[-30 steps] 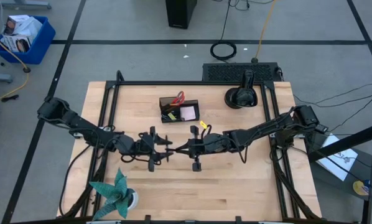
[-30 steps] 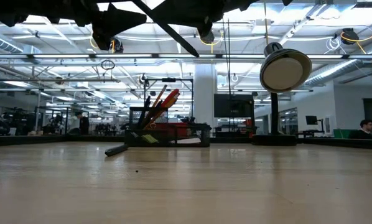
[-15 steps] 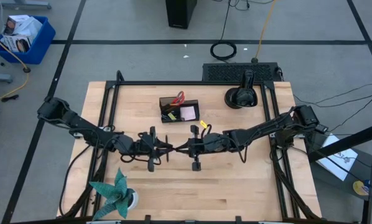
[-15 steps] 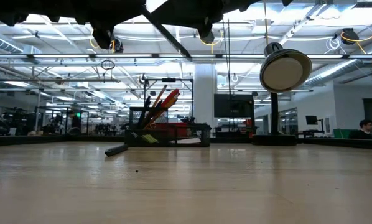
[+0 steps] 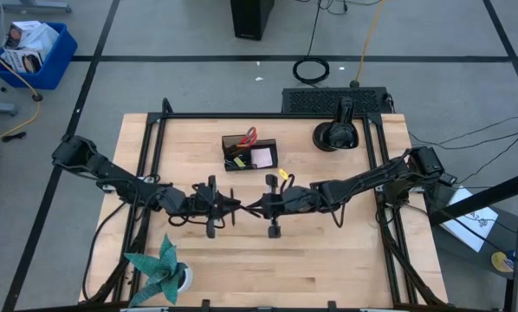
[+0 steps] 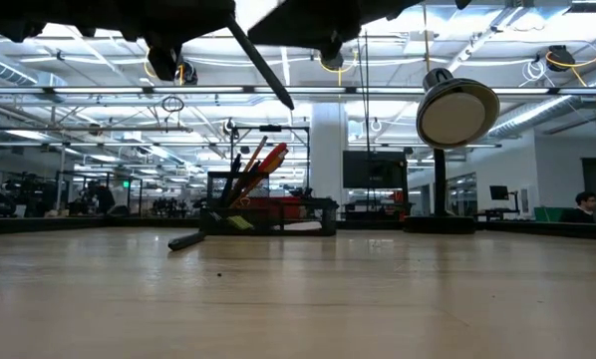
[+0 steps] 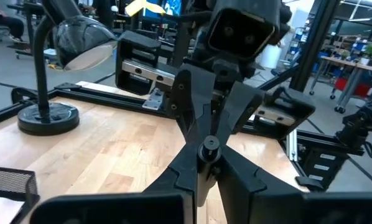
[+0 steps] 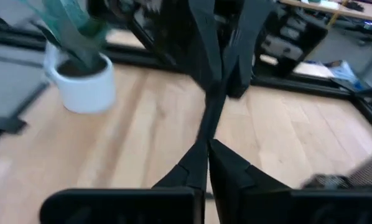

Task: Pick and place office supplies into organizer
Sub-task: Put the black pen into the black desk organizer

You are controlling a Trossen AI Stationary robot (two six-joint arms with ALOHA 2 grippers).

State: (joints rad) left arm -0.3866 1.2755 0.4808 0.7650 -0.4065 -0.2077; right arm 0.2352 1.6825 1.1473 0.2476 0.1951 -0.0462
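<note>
A thin black pen (image 6: 263, 65) hangs slanting in the air over the middle of the table, its lower end (image 6: 291, 104) free. My left gripper (image 5: 235, 206) and my right gripper (image 5: 250, 208) meet tip to tip there, both shut on the pen. The black organizer (image 5: 249, 153) stands toward the far edge, with red scissors and orange pencils (image 6: 256, 165) upright in its cup and a pink pad (image 5: 262, 157) in its tray. A small yellow bit (image 5: 283, 173) sits on my right gripper. A short black item (image 6: 183, 240) lies on the table in front of the organizer. My left gripper pinches the black pen (image 7: 208, 149) between its two fingers, coming level from the table's left; the pen is lifted clear. My right gripper pinches the same pen (image 8: 206, 127) between its fingertips, coming level from the table's right. The pen slants down below the grippers.
A black desk lamp (image 5: 335, 134) with a round base stands at the far right. A teal paper plant in a white pot (image 5: 159, 270) sits at the near left corner. Black frame rails (image 5: 146, 173) run along the table's sides.
Both grippers have stayed at the table's middle. The pen has tipped steeper: its free lower end has swung down and toward the table's left while its upper part stayed in the fingers.
</note>
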